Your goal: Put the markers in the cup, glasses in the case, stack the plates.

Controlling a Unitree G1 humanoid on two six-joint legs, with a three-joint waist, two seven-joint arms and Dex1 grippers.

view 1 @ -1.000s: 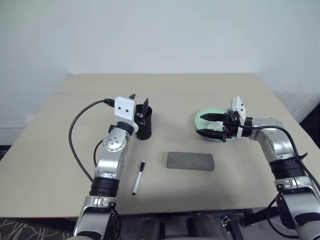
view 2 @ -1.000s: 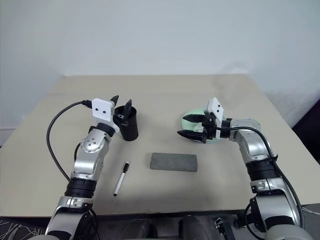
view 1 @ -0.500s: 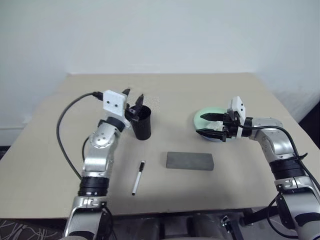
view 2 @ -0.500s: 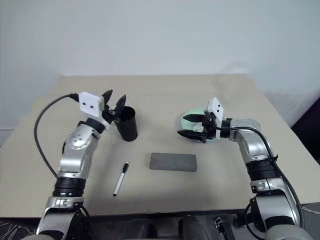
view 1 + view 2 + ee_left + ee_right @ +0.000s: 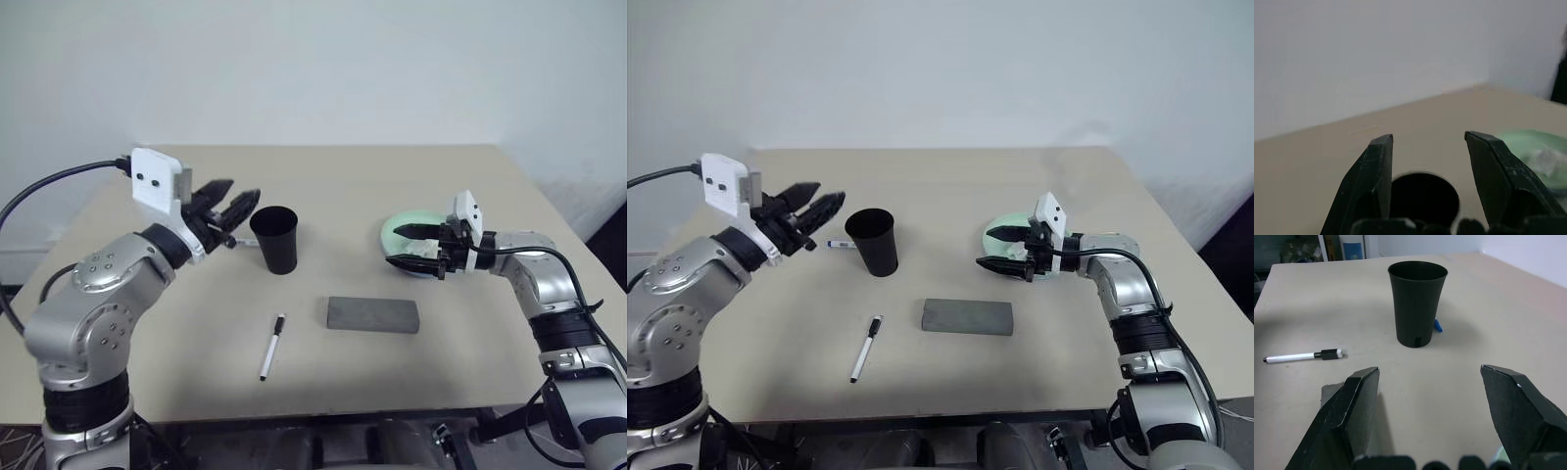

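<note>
Marker step in hand. Near the front edge lie one black-capped marker and one grey case. Mid-tabletop stands one cup, a blue-capped marker on the tabletop just behind it. The left end effector, released and empty, hovers beside the cup; the right end effector, spread wide, hovers before the mint plate. Next: descend onto a marker.

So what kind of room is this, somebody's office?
Probably a lab or test room rather than a lived-in office: a bare beige table against a blank white wall, with a cup, marker and grey case laid out.
</note>
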